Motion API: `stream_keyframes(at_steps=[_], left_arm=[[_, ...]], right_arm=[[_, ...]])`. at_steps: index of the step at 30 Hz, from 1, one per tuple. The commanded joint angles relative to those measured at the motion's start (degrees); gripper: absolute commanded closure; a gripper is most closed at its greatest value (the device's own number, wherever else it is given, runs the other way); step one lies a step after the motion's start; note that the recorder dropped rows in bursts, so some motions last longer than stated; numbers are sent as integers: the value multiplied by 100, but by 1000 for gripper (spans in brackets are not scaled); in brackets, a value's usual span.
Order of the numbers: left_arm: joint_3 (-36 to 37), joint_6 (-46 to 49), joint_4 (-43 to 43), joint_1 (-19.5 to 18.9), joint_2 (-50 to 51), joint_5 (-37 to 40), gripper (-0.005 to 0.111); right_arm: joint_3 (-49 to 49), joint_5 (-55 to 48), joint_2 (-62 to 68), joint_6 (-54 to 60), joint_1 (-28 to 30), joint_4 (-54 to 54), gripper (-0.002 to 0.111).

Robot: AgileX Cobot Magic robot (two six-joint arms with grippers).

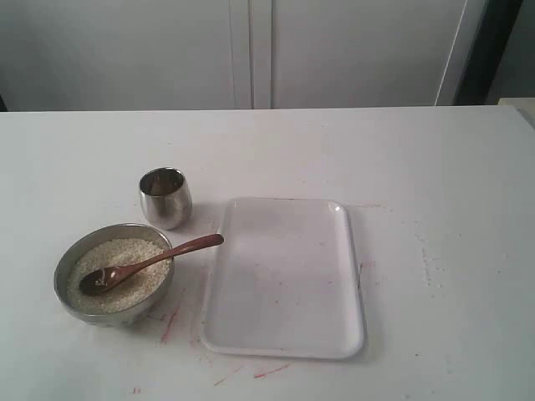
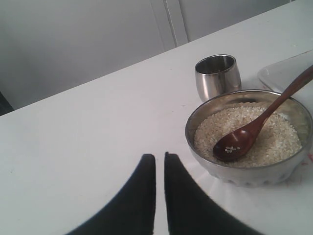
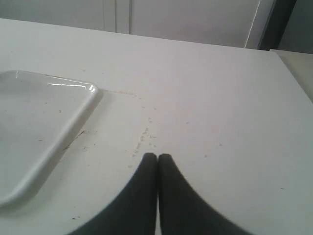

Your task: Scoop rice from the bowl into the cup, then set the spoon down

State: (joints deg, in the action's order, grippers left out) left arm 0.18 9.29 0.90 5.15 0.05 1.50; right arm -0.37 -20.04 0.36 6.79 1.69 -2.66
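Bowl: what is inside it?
The bowl is full of rice; the spoon lies with its scoop on the grains, a few in it, handle over the rim. Rice covers the bowl's bottom.

Soft, even light washes out the white table [image 1: 435, 251], leaving only faint shadows beneath the bowl [image 1: 60, 280], a small glint on the tray [image 3: 91, 88] rim, and slight haze throughout.

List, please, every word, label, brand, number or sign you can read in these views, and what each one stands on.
None: no text can be read in any view.
The cup, bowl, spoon and tray carry no print.
The red marks on the table are streaks, not letters.
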Motion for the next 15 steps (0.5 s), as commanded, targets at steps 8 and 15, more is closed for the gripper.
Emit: stream_keyframes(at_steps=[8, 15], left_arm=[[-18, -8, -39, 16, -5, -26, 92], [-18, -8, -39, 16, -5, -26, 92]], right_arm=[[37, -3, -36, 47, 9, 14, 108], [37, 339, -36, 56, 9, 14, 108]])
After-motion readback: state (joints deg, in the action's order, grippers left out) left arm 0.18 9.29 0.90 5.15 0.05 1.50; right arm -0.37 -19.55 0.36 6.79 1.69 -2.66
